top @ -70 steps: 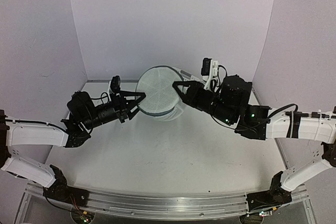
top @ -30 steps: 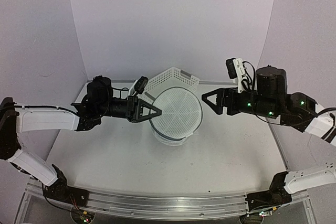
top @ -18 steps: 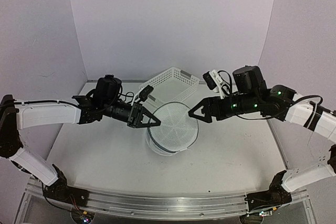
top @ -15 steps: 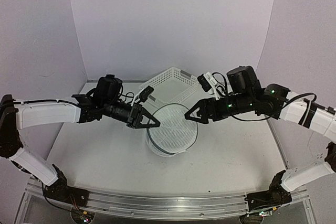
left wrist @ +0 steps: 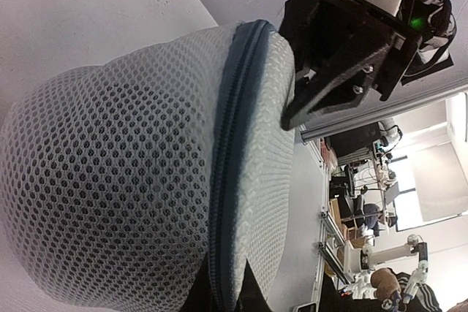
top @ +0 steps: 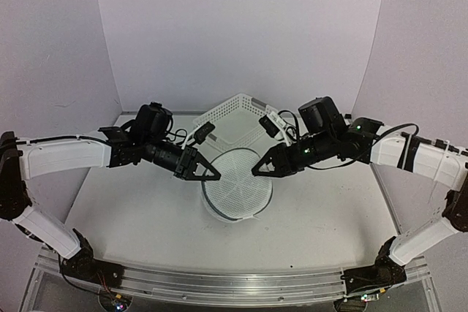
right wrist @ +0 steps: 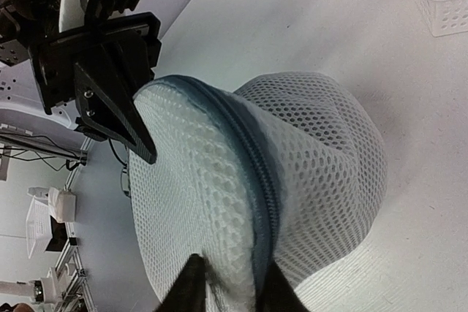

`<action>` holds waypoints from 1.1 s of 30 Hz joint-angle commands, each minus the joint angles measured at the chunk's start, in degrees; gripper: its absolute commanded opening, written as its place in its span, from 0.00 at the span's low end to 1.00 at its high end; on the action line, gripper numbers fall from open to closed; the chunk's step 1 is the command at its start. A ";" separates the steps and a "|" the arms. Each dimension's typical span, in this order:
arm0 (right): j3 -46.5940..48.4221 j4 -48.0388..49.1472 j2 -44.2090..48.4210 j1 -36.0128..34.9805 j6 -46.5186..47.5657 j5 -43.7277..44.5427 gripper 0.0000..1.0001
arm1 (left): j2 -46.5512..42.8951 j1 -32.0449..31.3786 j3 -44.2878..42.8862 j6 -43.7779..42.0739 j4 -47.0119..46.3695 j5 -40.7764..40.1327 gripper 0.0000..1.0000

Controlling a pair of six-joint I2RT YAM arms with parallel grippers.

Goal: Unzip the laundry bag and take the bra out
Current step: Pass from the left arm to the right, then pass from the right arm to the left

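Reaching inward from either side, both arms meet at the laundry bag [top: 235, 196], held up over mid-table [top: 146, 228]: left gripper [top: 216, 177] pinched shut on its zip rim, right gripper [top: 256, 172] straddling that rim narrowly, clamping indeterminable; basket [top: 232, 116] behind.

laundry bag [top: 235, 189]: white mesh cylinder, held up over mid-table [top: 146, 213], round spoke-patterned face turned up. dark grey zipper [left wrist: 230, 144] runs round the rim, closed where visible. contents not discernible.
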State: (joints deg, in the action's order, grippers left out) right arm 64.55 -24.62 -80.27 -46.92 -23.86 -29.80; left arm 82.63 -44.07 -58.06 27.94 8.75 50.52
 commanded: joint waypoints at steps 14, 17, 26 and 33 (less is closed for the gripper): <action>-2.75 12.17 6.31 0.90 -5.63 7.08 0.00 | -7.79 1.61 -5.49 -2.78 4.29 -19.27 0.71; -3.85 14.62 7.22 0.99 -7.57 10.12 0.00 | -9.25 2.15 -5.19 -1.00 4.27 -22.66 0.78; -5.10 27.11 7.49 1.01 -13.57 11.62 0.00 | -11.05 2.15 0.78 11.37 -2.59 -22.03 0.79; -2.60 31.85 3.90 0.96 -14.97 7.19 0.00 | -10.38 2.15 7.09 20.10 -13.59 -16.90 0.78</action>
State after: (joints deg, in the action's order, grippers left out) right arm 58.74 -1.78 -74.96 -46.00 -37.15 -19.38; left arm 72.84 -41.95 -52.34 42.19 4.29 30.79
